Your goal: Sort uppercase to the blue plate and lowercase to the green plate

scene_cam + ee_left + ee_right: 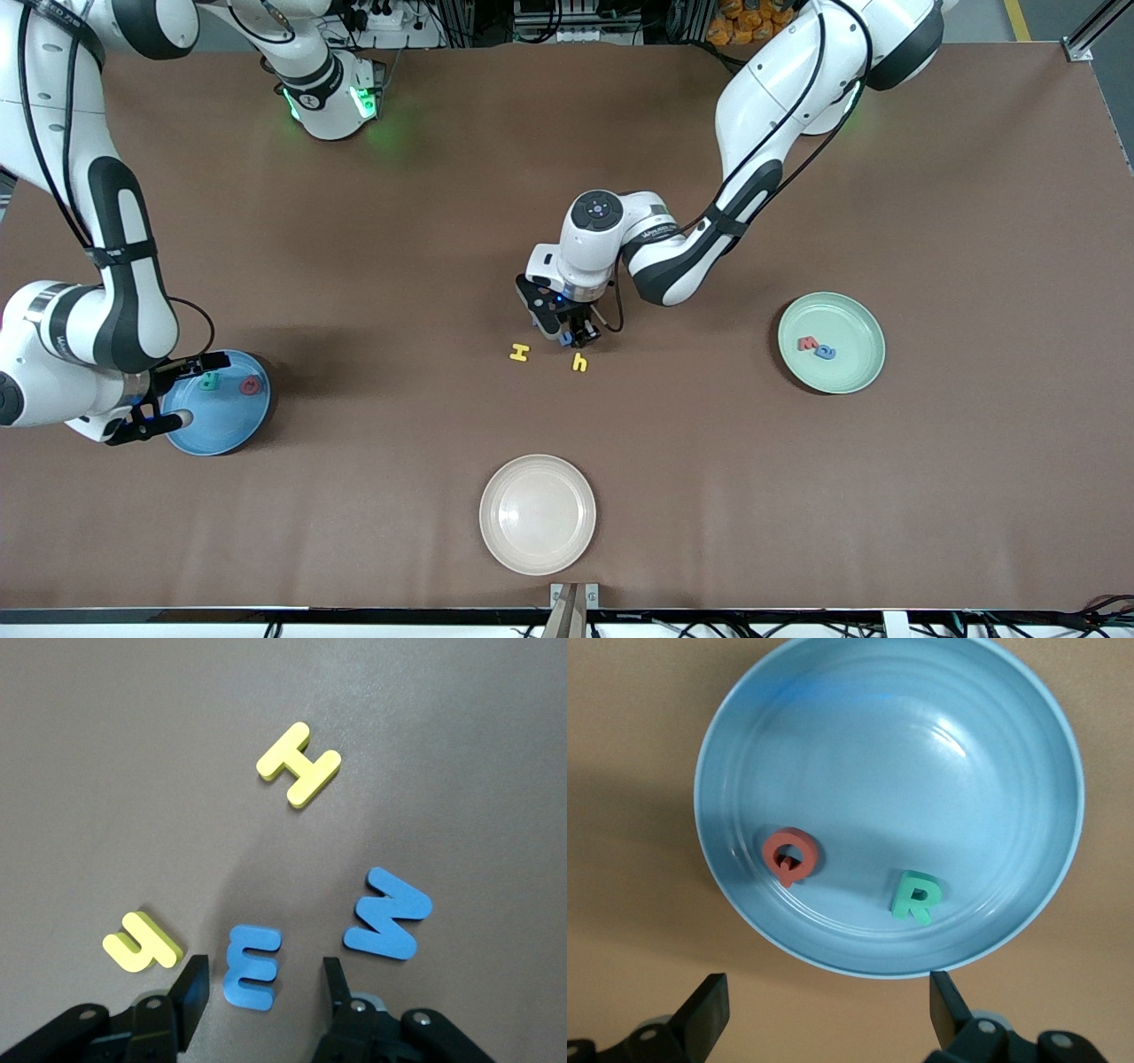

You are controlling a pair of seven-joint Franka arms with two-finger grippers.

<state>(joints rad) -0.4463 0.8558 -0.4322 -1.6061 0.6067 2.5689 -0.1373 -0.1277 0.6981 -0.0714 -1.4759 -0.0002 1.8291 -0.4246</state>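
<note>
The left gripper (576, 335) hangs low over the middle of the tabletop (372, 230), its jaws open and straddling the blue m (252, 966), a lowercase letter lying flat just ahead of the fingertips (193, 985). In the left wrist view the yellow h (142, 942) sits at about nine o'clock from the m, the blue W (388, 913) at about two o'clock and the yellow H (299, 764) near twelve, all apart from one another. The step in hand looks like picking up the m for the green plate (855, 372), which already carries a red w (807, 343) and a blue a (827, 352). To do it well, descend straight, keep the m centred, and close without nudging the h or W. The right gripper (142, 416) waits over the blue plate (992, 744), jaws spread open, with the red Q (789, 857) and green R (914, 896) lying inside.
</note>
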